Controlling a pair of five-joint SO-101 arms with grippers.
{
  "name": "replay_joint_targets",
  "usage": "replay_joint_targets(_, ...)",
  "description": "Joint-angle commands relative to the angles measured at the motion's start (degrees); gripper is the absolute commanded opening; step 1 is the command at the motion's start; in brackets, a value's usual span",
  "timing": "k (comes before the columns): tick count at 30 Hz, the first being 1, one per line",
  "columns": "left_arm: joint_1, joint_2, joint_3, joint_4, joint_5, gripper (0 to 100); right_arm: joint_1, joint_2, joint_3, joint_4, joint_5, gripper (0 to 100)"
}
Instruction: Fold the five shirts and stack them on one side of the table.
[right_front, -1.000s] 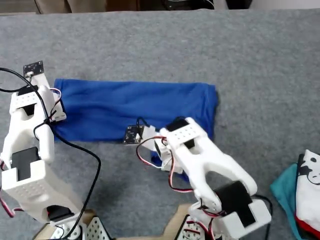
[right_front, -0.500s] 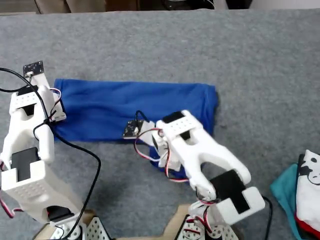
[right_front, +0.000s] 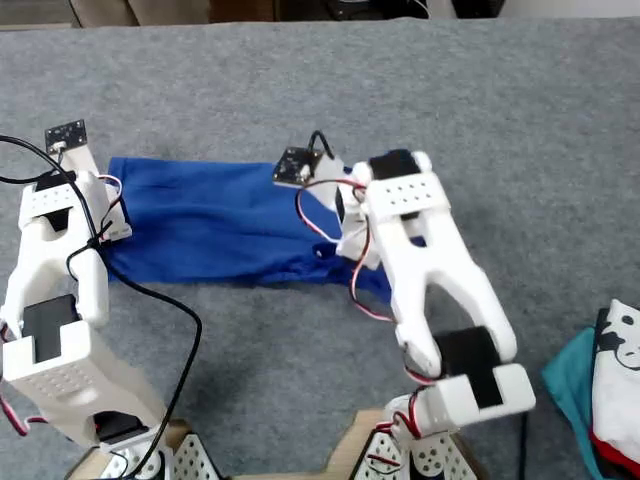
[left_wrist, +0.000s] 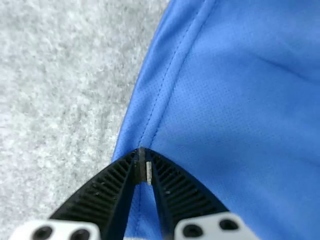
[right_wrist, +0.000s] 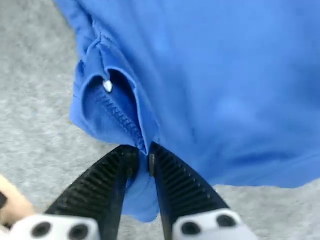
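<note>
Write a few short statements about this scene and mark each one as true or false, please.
1. The left tool is shut on an edge of the shirt. True.
2. The shirt is red. False: it is blue.
3. The right tool is open and holds nothing. False: it is shut on a fold of the shirt.
4. More clothes lie at the edge of the table on the right arm's side. True.
</note>
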Motion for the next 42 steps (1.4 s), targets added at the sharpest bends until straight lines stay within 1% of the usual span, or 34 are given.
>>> replay_joint_targets(1,-0.4,-0.7,-0.5,-0.6,0.0,2,0.9,2.4,-7.3,1.5,2.6,0.5)
replay_joint_targets(3,-0.4,-0.7,-0.5,-0.7,0.0,2,0.6,4.7,-11.2,2.8,6.0,0.5)
replay_joint_targets(11,-0.4,-0.7,-0.5,-0.7,0.0,2,0.3,16.0,-24.8,7.3,13.5,0.5)
replay_joint_targets(16,-0.4,-0.7,-0.5,-0.8,0.0,2,0.3,20.4,-30.2,8.1,18.1,0.5)
replay_joint_targets(22,0.2,-0.7,-0.5,-0.8,0.0,2,-0.5,23.2,-33.2,8.1,20.7,0.5)
replay_joint_targets(30,0.2,-0.7,-0.1,-1.7,0.0,2,-1.2,24.6,-33.3,7.6,21.5,1.0)
replay_joint_targets(32,0.2,-0.7,0.0,-1.9,0.0,2,-1.2,24.6,-33.3,7.6,21.3,4.6)
replay_joint_targets(33,0.2,-0.7,0.0,-1.9,0.0,2,-1.2,24.4,-33.3,7.6,21.2,8.9)
replay_joint_targets(36,0.2,-0.7,0.0,-1.9,0.0,2,-1.1,23.3,-33.4,8.2,21.1,27.1)
replay_joint_targets(38,0.2,-0.7,0.0,-2.0,0.0,2,-1.1,22.1,-33.3,9.4,21.1,35.2)
replay_joint_targets(40,0.2,-0.7,0.0,-2.1,0.0,2,-1.3,20.7,-33.3,10.8,21.1,35.8)
replay_joint_targets(42,0.2,-0.7,0.0,-2.1,0.0,2,-1.3,19.2,-33.0,12.1,20.2,33.9)
